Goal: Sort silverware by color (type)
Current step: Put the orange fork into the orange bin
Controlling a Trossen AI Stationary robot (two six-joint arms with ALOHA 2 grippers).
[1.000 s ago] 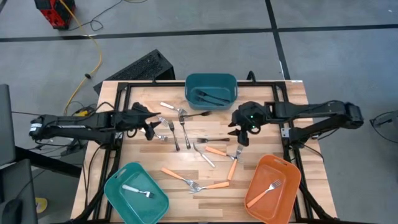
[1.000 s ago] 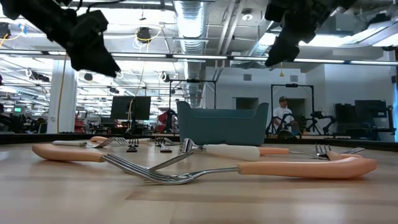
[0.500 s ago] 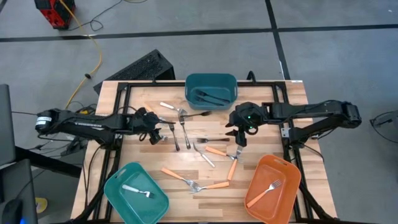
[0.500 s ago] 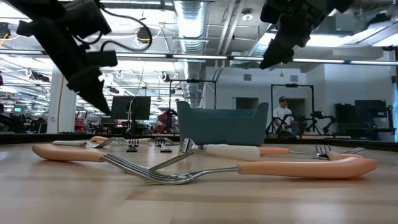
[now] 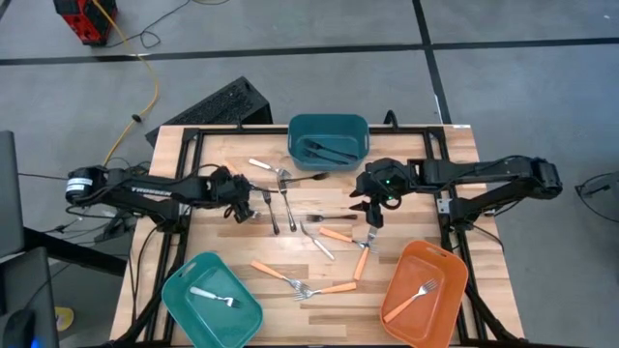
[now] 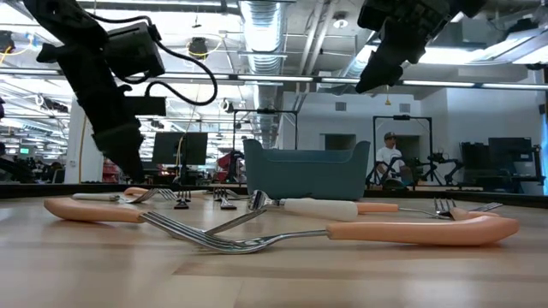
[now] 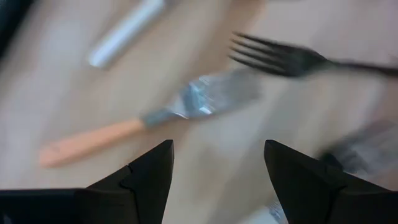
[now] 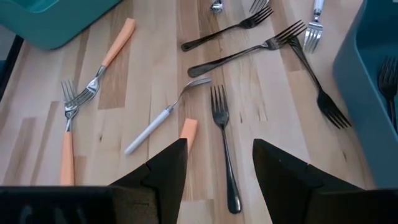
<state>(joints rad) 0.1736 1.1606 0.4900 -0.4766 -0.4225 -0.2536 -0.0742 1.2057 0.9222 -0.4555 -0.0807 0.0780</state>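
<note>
On the table's nine-o'clock side, the left gripper (image 5: pixel 240 205) hung low, jaws apart and empty, over a crowded patch of silverware (image 5: pixel 290 208).
An orange-handled fork (image 7: pixel 149 118) lay between its fingers with a dark fork (image 7: pixel 292 59) close by, so closing there could have caught both or nudged them. The right gripper (image 5: pixel 375 215), open and empty, waited near three o'clock above more forks.

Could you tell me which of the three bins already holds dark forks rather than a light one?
It is the dark teal bin at the table's far edge, with dark forks inside. The light teal bin and orange bin near the front each hold a single light fork.
</note>
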